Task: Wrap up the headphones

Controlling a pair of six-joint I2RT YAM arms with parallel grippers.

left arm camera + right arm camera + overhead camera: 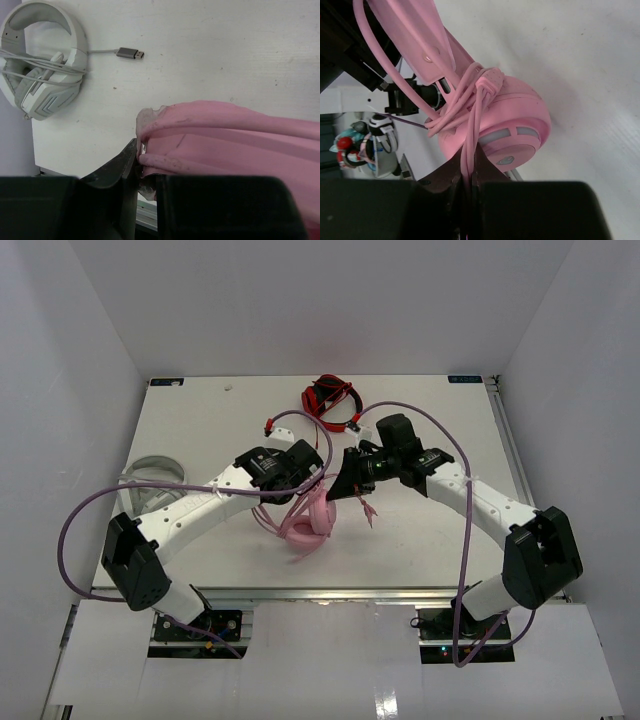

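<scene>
The pale pink headphones [308,525] sit at the table's middle front, held between both arms. My left gripper [297,478] is shut on the pink headband [225,131], which fills the left wrist view, pinched at its end [146,161]. My right gripper [342,489] is shut on the thin pink cable [469,150], with two strands running between its jaws [469,186]. Several cable loops are wound round the band just above the round ear cup [512,125]. A loose cable end [367,508] hangs below the right gripper.
Red-and-black headphones [333,400] lie at the back centre. Light grey-white headphones [150,485] lie at the left edge, and their USB plug [130,52] lies on the table beside them [42,65]. The table's front edge runs close below the pink headphones.
</scene>
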